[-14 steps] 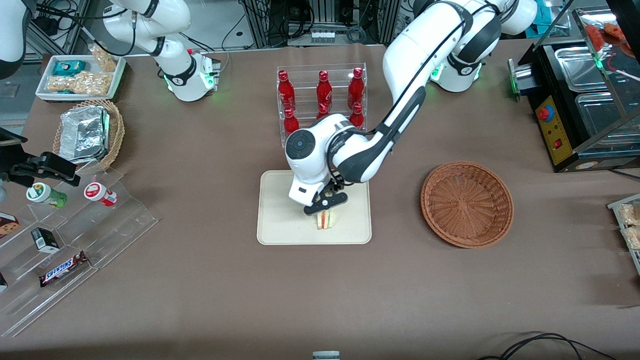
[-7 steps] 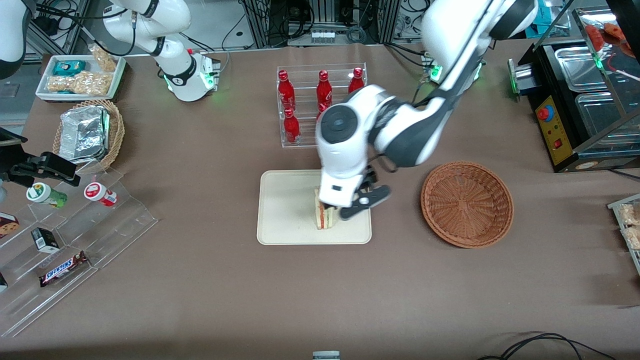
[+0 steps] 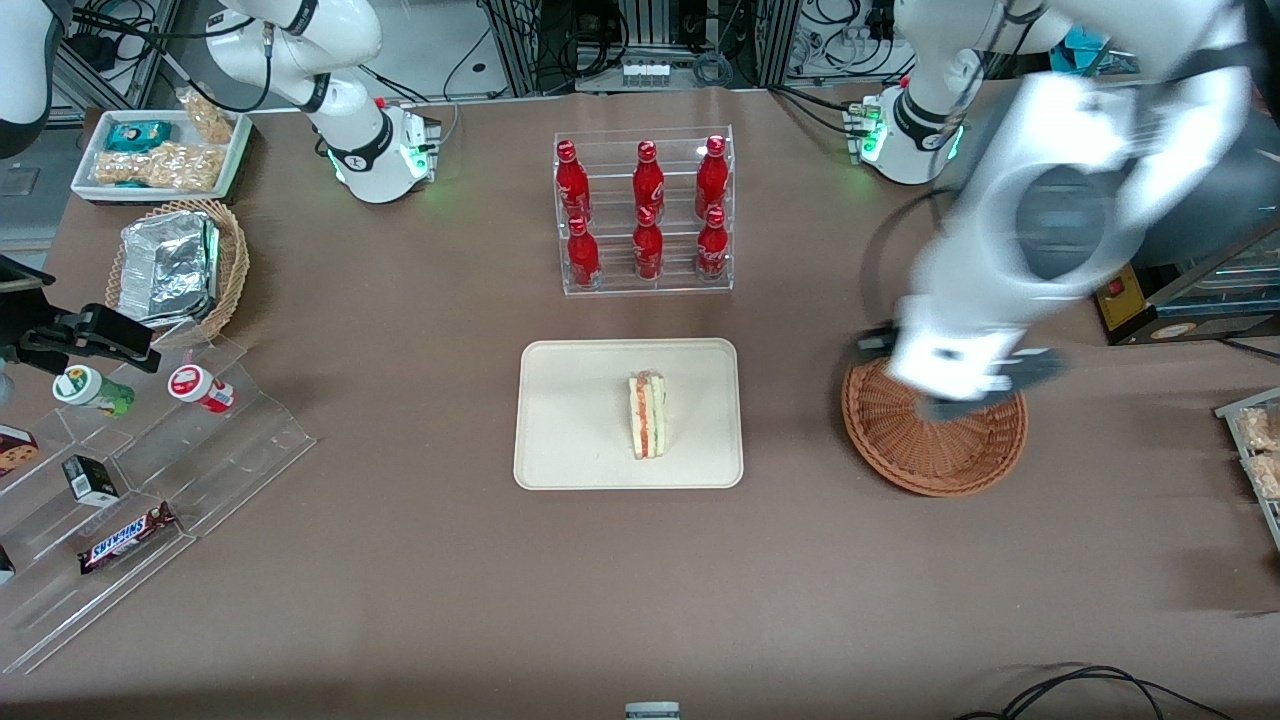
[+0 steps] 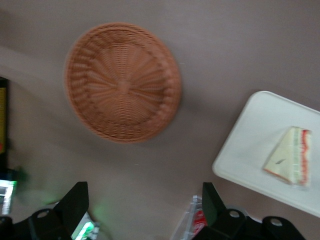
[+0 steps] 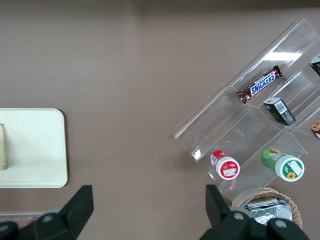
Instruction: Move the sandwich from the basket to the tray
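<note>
A: Starting nearest the front camera, toward the parked arm's end of the table: clear acrylic stepped display stand, with a brown Snickers bar on a low step.

B: And the task's thing?

A: Farther in, at mid-table: small triangular white-bread sandwich with orange-red and green filling. Sits on the flat cream-coloured rectangular plastic tray with rounded corners, a little toward the working arm's side of the tray's middle. Touched by nothing. Seen from the left wrist camera too, the sandwich on the tray.

B: Where in relation to the basket?

A: Well apart from it. Wide round shallow reddish-brown woven wicker basket beside the tray, toward the working arm's end. Nothing in it, going by the wrist view of the basket.

B: Gripper?

A: Left arm's black two-finger gripper, blurred, up in the air above the basket's farther rim, clear of tray and sandwich. From the wrist camera, gripper with fingers spread wide, nothing between them.

B: Farther out?

A: Clear acrylic rack of red bottles, farther from the camera than the tray.
</note>
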You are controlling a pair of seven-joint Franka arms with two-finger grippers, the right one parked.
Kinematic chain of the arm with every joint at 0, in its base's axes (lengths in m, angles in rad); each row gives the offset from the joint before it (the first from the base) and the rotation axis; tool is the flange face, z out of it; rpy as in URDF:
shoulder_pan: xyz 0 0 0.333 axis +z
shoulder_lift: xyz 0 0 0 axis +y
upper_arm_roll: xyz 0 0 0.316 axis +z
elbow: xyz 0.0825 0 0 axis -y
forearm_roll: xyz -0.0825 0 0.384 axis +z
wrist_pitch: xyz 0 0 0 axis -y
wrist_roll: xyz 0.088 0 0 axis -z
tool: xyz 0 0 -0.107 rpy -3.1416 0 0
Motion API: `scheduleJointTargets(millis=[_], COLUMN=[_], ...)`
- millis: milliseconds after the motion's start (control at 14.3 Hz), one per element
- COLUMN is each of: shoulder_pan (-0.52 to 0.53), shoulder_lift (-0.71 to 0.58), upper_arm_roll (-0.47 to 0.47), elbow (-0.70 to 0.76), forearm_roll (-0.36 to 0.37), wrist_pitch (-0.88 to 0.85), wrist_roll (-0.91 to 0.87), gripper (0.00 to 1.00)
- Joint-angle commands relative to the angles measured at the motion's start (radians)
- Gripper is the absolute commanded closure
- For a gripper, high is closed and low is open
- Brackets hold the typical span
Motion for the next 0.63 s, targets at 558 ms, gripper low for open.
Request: scheduleJointTargets(millis=[558], shoulder_pan=[0.316], shoulder_lift=[-0.132], upper_arm_roll=[-0.008], elbow=[-0.075], forearm_roll=[-0.039], wrist_pitch=[-0.045], wrist_roll=[0.358], gripper=[0.0])
